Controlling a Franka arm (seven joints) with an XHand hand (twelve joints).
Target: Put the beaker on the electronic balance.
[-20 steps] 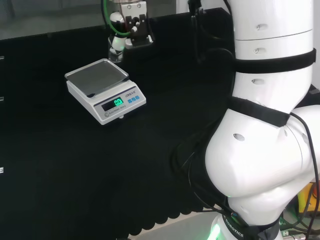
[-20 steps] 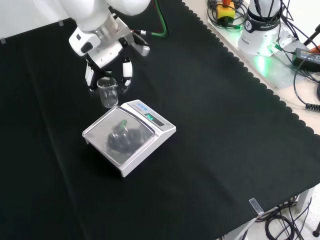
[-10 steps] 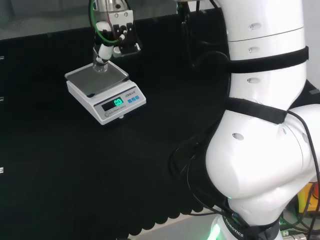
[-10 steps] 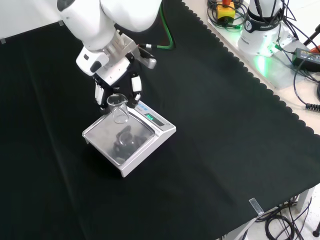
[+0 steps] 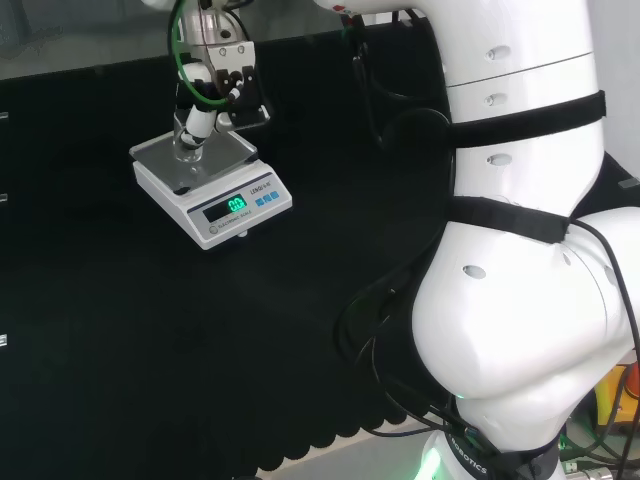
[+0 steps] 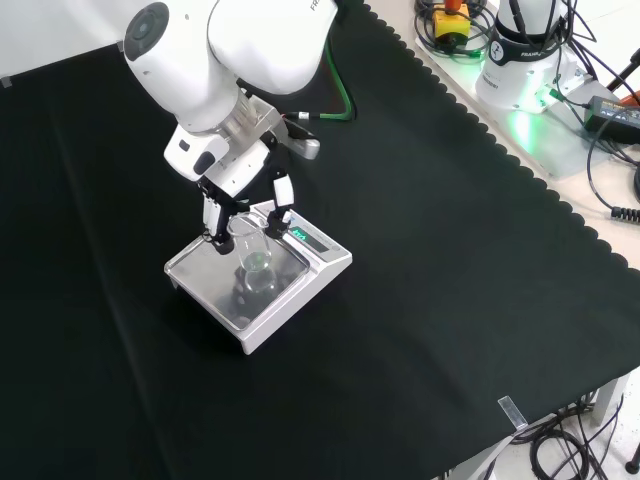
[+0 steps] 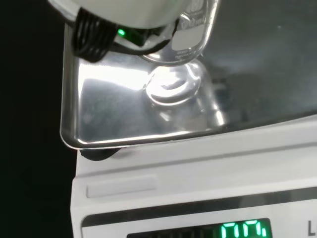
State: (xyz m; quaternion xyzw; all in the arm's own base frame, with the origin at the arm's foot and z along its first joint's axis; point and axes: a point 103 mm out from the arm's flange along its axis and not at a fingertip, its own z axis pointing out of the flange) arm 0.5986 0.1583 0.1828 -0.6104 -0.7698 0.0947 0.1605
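Under the hand (image 6: 245,195), the beaker (image 6: 254,259) hangs over the steel pan of the balance (image 6: 222,291), held near its rim between curled fingers (image 6: 282,212) on either side. In the wrist view the beaker (image 7: 185,34) has its base just above, or perhaps just touching, the pan (image 7: 109,109); its bright reflection sits right below it, and I cannot tell whether there is contact yet.

The main risk, as I judge it, is letting go too soon. If the base is not yet seated, the clear glass could drop, rock and tip on the smooth metal, or slide toward the pan's edge. A second risk is the fingers catching the rim as they spread, dragging the beaker over. Coming down too far would press the beaker into the pan and load the balance. In the head view the beaker (image 5: 187,150) sits below the hand (image 5: 215,85), roughly over the pan's middle.

Around the hand there is little else: black cloth (image 6: 430,300) on every side, nothing between beaker and pan. The balance's lit display (image 5: 237,205) lies on the side of the pan nearer the arm's base, beyond the fingers. Cables and a green-lit base (image 6: 525,60) sit well away, off the cloth.
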